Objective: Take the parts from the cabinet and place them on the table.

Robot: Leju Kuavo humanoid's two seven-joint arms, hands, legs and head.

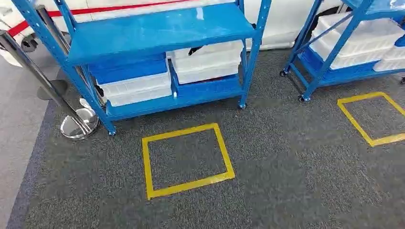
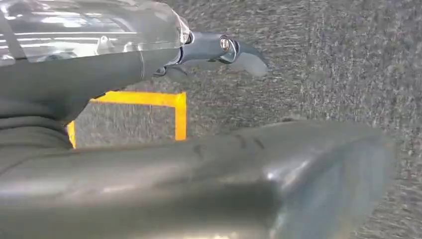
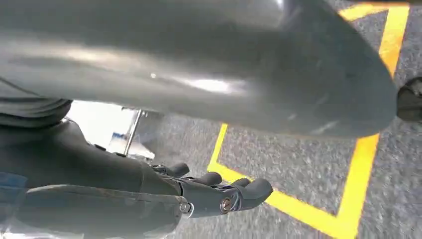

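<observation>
Left hand empty above carpet; no readable writing.

A blue metal cabinet of open shelving stood on the dark grey carpet, its upright posts ending in small feet. Its upper shelf was a flat blue sheet with nothing visible on it. On the lower shelf sat white plastic bins and blue plastic bins, stacked in two side-by-side piles, with a dark object showing at the rim of the right pile; whether parts lay inside could not be told. A second blue cabinet stood well apart to the right, on small castors, its shelves also carrying stacked white bins.
</observation>
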